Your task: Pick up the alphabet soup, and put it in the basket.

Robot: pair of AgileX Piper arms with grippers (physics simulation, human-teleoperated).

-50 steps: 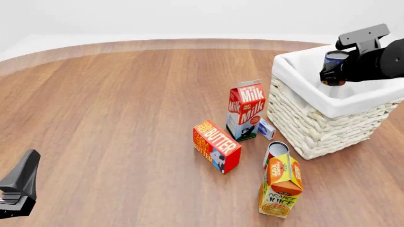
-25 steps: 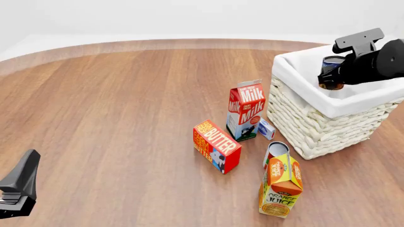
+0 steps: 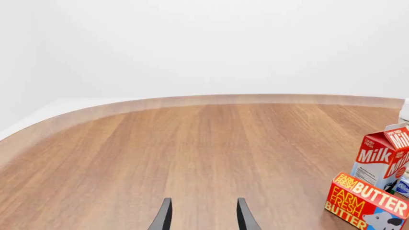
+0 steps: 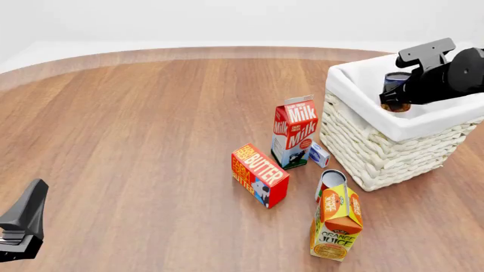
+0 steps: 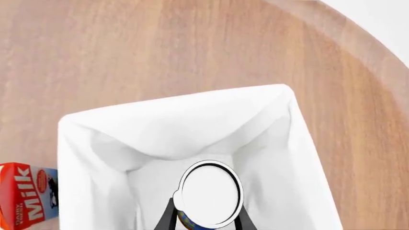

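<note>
Here the right tool (image 4: 396, 97) clamps the alphabet soup (image 4: 396, 90) between its fingers, inside the basket (image 4: 355, 85).

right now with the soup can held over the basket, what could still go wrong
The right pincer holds the alphabet soup over the basket, apparently still above the liner floor. Released here, it may drop and tip or roll. In the front view the can sits toward the basket's near rim, so drifting that way could clip the rim.

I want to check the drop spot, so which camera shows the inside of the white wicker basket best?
The right wrist view: it looks straight down into the white wicker basket. The front view shows its woven side and only part of the inside; the left wrist view barely catches its edge.
</note>
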